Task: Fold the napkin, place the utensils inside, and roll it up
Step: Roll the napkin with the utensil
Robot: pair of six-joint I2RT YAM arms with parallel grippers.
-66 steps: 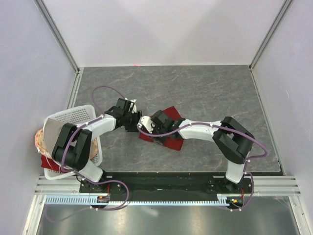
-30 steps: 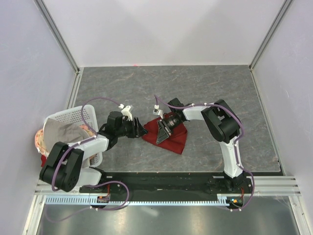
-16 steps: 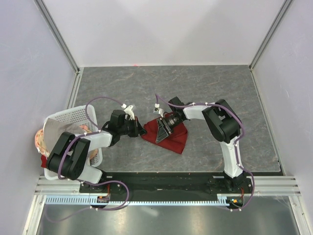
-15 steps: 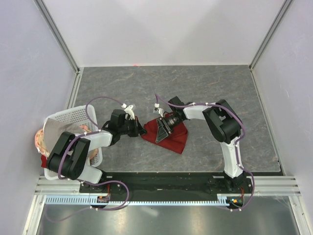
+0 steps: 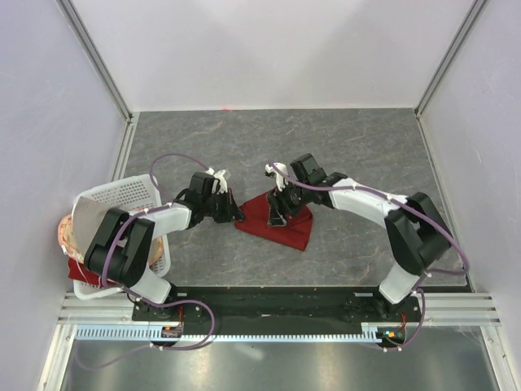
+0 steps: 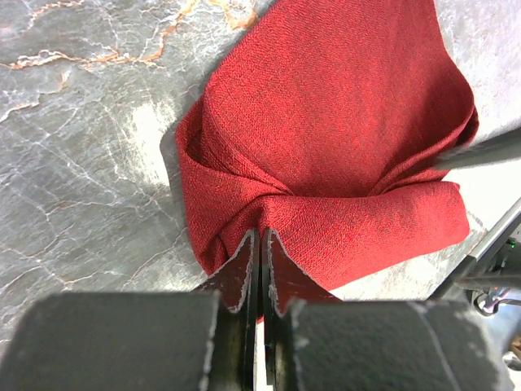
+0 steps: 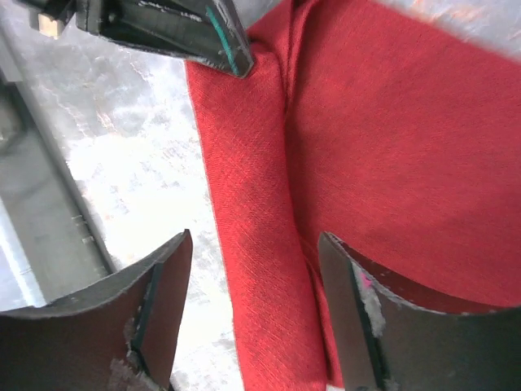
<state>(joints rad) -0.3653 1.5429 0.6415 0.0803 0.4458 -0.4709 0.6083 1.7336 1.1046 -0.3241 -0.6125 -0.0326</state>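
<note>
The dark red napkin (image 5: 281,224) lies partly folded on the grey table, with a thick rolled fold along its near edge (image 7: 260,244). My left gripper (image 5: 237,216) is shut on the napkin's left edge, and the cloth (image 6: 342,122) puckers where the tips (image 6: 262,238) pinch it. My right gripper (image 5: 277,208) hovers open just over the napkin's middle. Its fingers (image 7: 167,301) straddle the rolled fold without gripping it (image 7: 256,244). The left gripper's tip (image 7: 224,49) shows at the top of the right wrist view. The utensils are out of view.
A white basket (image 5: 130,189) stands at the table's left edge and holds a grey-beige cloth (image 5: 88,218). Something red (image 5: 80,271) lies beneath it. Enclosure walls close in the left, right and far sides of the table (image 5: 350,147).
My left gripper has closed on the napkin's left edge. My right gripper has let go of the cloth and opened, and its arm has swung out to the right.
</note>
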